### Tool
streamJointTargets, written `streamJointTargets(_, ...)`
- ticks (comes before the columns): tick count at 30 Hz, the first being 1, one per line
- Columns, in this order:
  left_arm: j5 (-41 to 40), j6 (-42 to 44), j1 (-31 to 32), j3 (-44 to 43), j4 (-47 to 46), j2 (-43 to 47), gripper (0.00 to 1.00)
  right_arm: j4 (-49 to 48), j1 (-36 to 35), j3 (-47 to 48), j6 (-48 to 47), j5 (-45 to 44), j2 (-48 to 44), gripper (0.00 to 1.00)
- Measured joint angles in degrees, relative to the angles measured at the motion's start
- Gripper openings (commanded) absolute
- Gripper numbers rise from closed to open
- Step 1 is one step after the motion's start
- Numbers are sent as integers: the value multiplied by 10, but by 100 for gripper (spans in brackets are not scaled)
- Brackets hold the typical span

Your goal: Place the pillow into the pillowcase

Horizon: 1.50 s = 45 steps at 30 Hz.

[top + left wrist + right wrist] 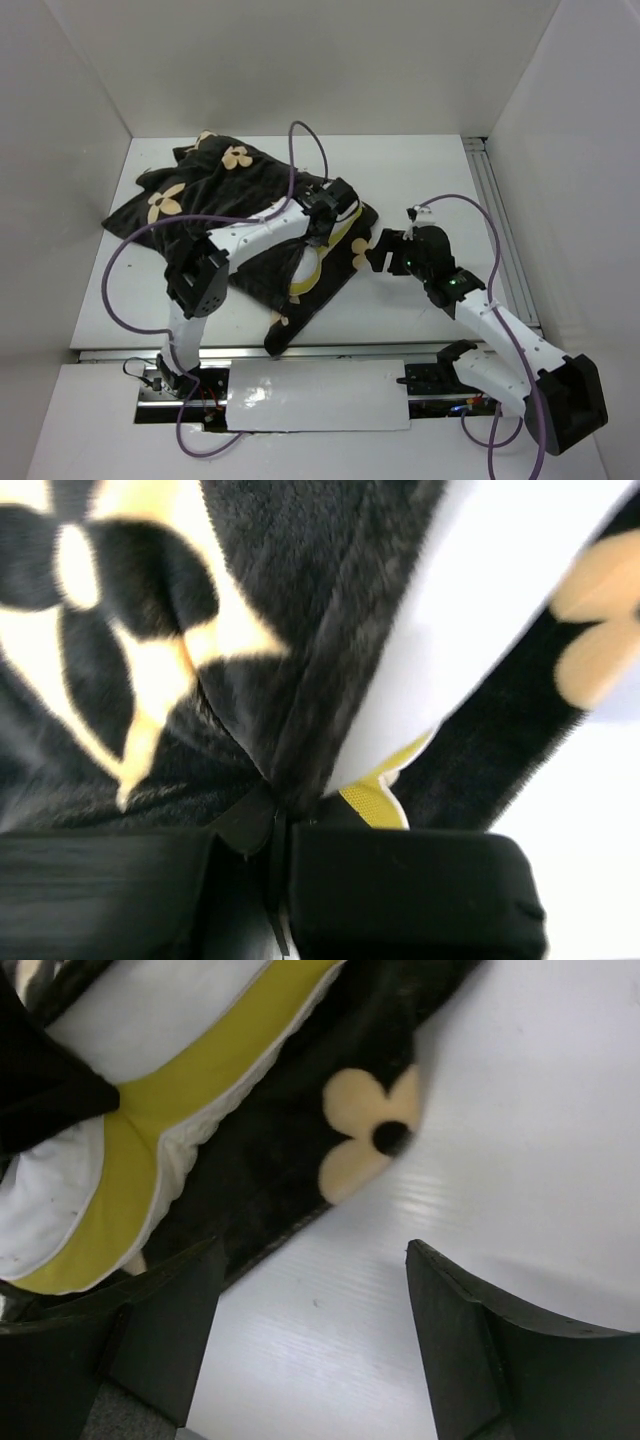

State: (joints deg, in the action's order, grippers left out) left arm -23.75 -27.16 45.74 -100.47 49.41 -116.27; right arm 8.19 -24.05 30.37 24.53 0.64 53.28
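The left gripper [280, 840] is seen closed tight on a fold of the pillowcase [300, 620], with the dark plush running straight into the line where the jaws meet. The pillow [490, 610] lies directly ahead of that gripper and a little to its right. It is partly sheathed, and its yellow piping sits just beside the closed tips. The right gripper [310, 1330] is held wide with nothing in it, over bare counter [520, 1110]. The pillowcase hem and the exposed pillow end lie just ahead of it and to its left.

If the piping has been caught along with the fabric, which cannot be told, any lift of the mouth would likely drag the pillow along instead of opening the sleeve. A thin pinch of plush could also be pulled free, since the case is weighed down by the pillow inside it. A low approach by the right gripper might tuck the hem under the pillow.

The pillow is seen as plump and white with a broad yellow edge band, one end bulging from the mouth. The pillowcase is floppy and rumpled, black-brown with tan flowers.
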Motion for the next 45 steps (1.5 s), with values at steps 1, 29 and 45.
streamJointTargets(1,6,1,-8,3,-8,16,0,-21,-4,-2,-4,7,5,79)
streamJointTargets(29,90,16,-88,21,-62,165,0,-359,-124,149,103,-28,453,64)
streamJointTargets(45,91,15,-91,21,-64,165,0,-511,-125,155,145,-33,531,67)
